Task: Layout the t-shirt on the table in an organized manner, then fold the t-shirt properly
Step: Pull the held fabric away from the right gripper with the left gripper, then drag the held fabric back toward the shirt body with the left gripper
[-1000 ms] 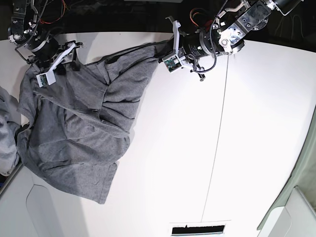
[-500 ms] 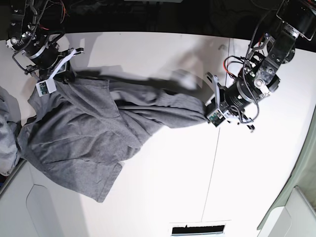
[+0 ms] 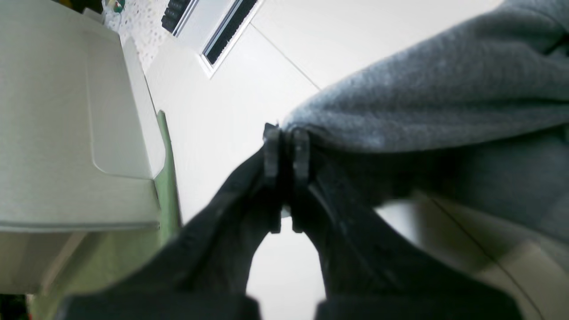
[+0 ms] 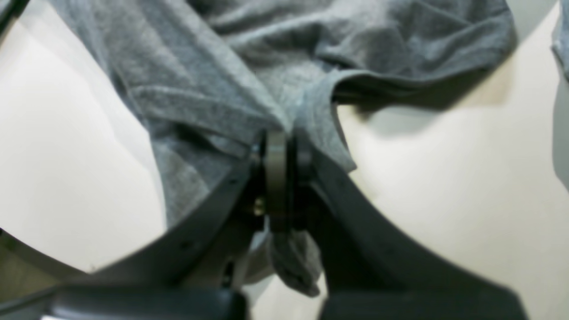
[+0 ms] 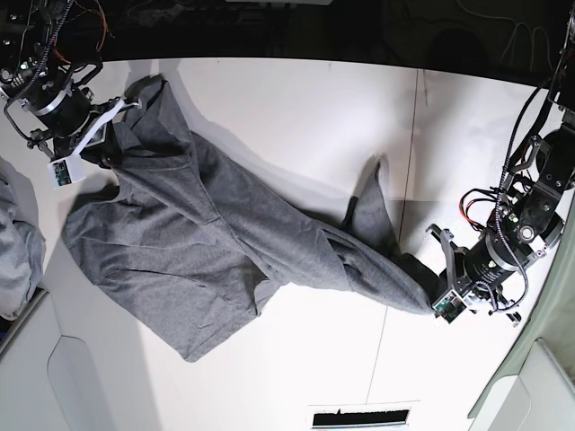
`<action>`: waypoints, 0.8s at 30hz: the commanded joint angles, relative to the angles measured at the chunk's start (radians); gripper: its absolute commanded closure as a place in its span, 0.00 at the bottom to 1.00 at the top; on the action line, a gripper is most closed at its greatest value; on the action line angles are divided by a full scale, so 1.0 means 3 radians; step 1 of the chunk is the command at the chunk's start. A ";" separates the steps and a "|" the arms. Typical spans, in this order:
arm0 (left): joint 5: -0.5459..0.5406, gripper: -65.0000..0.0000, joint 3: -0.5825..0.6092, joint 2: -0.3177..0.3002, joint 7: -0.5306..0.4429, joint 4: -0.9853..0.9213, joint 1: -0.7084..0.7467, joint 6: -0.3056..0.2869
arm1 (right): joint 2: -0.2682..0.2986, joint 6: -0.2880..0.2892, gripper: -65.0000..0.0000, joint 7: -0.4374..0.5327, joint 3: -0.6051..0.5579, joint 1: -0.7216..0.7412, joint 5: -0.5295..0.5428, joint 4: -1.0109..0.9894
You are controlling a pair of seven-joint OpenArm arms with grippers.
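Both your grippers, left gripper and right gripper, pinch the t-shirt stretched across the table; pull gently apart so it lies flat.

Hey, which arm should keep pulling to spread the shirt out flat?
Probably the left. Its tool is shut on the t-shirt with bare table around it, while the right tool pins the other end near the table's edge.
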 commanded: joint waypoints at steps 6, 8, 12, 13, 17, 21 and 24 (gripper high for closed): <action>-0.0261 0.68 -0.0038 -0.0056 0.0223 0.0047 0.0128 -0.0172 | 0.0028 0.0013 1.00 0.0006 0.0022 -0.0003 0.0036 0.0057; -0.0328 0.59 -0.0038 -0.0056 0.0223 0.0062 0.0216 -0.0253 | 0.0028 0.0014 1.00 0.0006 0.0022 -0.0003 0.0036 0.0057; -0.0383 0.55 -0.0067 -0.0055 0.0141 0.0197 0.0309 -0.0172 | 0.0028 0.0013 1.00 -0.0051 0.0022 -0.0003 0.0037 0.0053; -0.0383 0.55 -0.0103 -0.0055 0.0094 0.0239 0.0305 -0.0079 | 0.0028 0.0014 1.00 -0.0076 0.0022 -0.0005 0.0037 0.0053; -0.0525 0.41 -0.0332 -0.0024 -0.0088 0.0398 0.0229 -0.0116 | 0.0027 0.0045 1.00 -0.0103 0.0022 -0.0111 0.0039 0.0052; -0.0708 0.38 -0.0340 0.0201 -0.0104 0.0397 0.0130 -0.0365 | 0.0027 0.0104 1.00 -0.0104 0.0022 -0.0267 0.0142 0.0052; -0.0710 0.38 -0.0338 0.0477 -0.0047 0.0352 0.0132 -0.0364 | 0.0027 0.0161 1.00 -0.0104 0.0022 -0.0367 0.0178 0.0052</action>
